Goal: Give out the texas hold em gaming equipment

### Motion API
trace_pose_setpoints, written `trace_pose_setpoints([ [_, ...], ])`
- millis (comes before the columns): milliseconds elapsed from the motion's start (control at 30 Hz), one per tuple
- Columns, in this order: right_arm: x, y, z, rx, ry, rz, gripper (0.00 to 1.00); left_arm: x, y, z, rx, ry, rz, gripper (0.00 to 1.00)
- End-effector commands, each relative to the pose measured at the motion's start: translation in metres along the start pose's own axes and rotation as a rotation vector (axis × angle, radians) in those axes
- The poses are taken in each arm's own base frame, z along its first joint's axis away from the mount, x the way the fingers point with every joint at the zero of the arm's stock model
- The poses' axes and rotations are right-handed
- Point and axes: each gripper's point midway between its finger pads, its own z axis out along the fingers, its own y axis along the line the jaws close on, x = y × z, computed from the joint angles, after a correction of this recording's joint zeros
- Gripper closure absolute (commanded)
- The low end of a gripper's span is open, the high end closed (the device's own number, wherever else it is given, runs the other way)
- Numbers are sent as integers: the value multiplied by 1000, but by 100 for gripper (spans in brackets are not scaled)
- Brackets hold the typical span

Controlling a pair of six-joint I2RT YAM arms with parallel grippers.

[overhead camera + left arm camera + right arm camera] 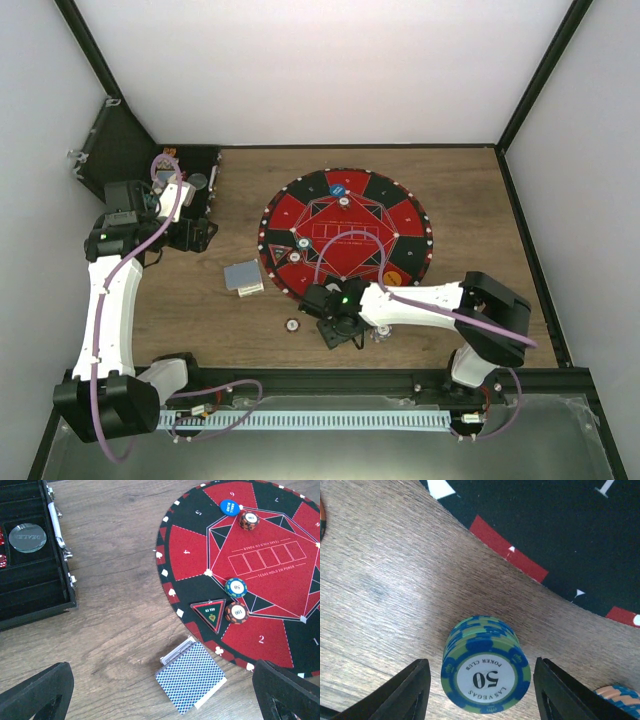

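A stack of blue-and-green "50" poker chips (485, 672) stands on the wood just off the mat's near edge. My right gripper (481, 692) (338, 328) straddles it, open, with a gap between each finger (410, 690) and the stack. A deck of cards (190, 682) (243, 277) with blue-checked backs lies left of the mat. On the mat (400, 215) sit a blue small-blind button (228, 506), two orange "100" chips (248, 520) (236, 612), a "50" chip (236, 587) and a triangular all-in marker (210, 612). My left gripper (203, 235) (161, 692) hangs open and empty.
The open black chip case (30, 575) (190, 170) stands at the back left with a round dealer button (27, 537) inside. A loose chip (292, 324) lies on the wood left of my right gripper. A stack of blue-and-peach chips stands close to its right finger.
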Motion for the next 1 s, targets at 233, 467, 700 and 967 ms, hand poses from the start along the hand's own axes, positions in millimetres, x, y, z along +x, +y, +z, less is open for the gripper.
trace_pose_setpoints([
  [233, -3, -2, 4, 29, -20, 10, 50, -7, -1, -7, -5, -28, 12, 0],
  [467, -4, -2, 4, 28, -21, 10, 56, -7, -1, -7, -6, -28, 13, 0],
  [700, -11, -4, -4, 15, -51, 28, 57, -8, 0, -10, -15, -34, 17, 0],
  [967, -43, -16, -37, 14, -130, 59, 62, -11, -1, -11, -12, -38, 16, 0],
])
